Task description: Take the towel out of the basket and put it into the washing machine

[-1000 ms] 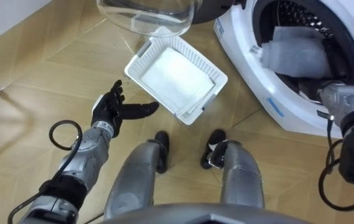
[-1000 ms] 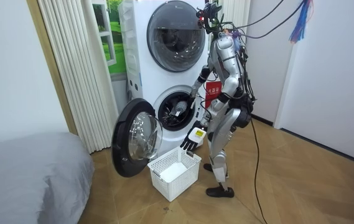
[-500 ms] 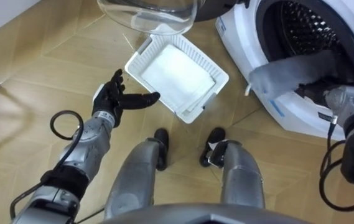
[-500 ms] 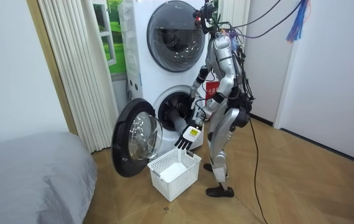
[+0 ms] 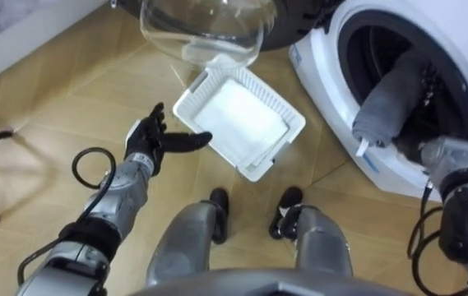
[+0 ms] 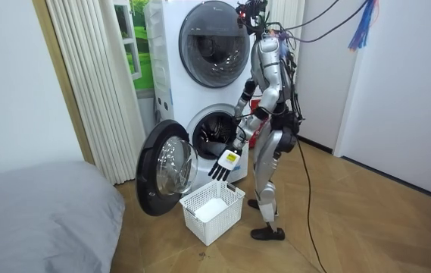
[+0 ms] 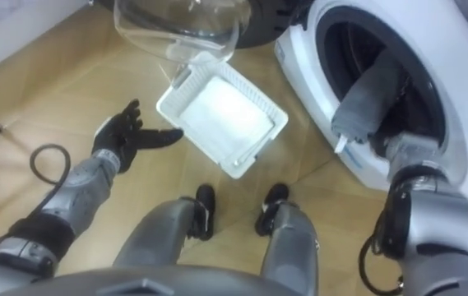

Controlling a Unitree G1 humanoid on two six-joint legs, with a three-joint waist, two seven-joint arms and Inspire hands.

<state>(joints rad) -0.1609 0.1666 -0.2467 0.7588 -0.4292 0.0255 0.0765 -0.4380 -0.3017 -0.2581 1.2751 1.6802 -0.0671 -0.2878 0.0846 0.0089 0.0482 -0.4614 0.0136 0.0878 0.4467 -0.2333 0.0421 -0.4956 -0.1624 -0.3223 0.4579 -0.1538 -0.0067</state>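
Domestic setting, a bedroom with a laundry corner. A white front-loading washing machine [image 6: 185,114] stands against the wall with a second white round-windowed laundry machine [image 6: 213,34] stacked on top of it. The lower one's round glass door [image 6: 166,176] is swung open, and a white slatted plastic laundry basket [image 6: 229,218] sits on the floor before it. A bed with a grey cover [image 6: 33,216] lies at the room view's left, with a pale pleated floor-length curtain [image 6: 94,91] beside the machines, a warm wood parquet floor [image 6: 366,235] and plain white walls [image 6: 412,91].
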